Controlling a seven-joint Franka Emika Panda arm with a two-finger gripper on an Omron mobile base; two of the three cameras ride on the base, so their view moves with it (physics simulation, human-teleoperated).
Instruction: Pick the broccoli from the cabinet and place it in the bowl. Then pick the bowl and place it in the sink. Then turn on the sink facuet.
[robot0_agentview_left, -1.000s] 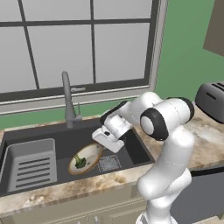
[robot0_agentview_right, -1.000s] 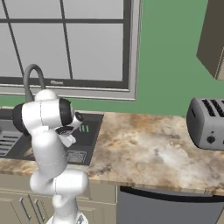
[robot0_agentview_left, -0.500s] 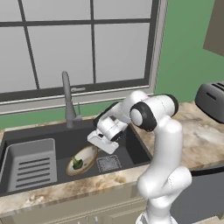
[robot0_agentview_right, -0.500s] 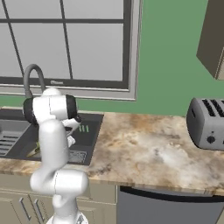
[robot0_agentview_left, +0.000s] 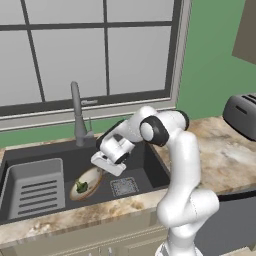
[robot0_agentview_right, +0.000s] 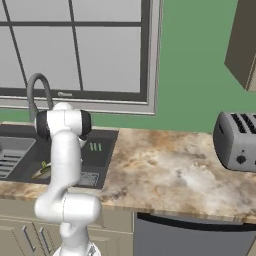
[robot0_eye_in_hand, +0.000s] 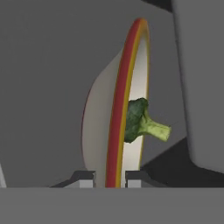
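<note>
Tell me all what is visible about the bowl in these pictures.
The bowl is wide, shallow and round, cream inside, with a red-brown rim edged yellow; it looks ceramic. The gripper is shut on its rim, one finger tip on each side. In the left base view the bowl sits low inside the dark sink, between the grey rack insert and the drain grate. Whether it rests on the sink floor I cannot tell. The broccoli lies inside it.

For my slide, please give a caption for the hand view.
Pincer shut on the red-rimmed cream bowl, dark green broccoli floret inside, over the dark grey sink.
</note>
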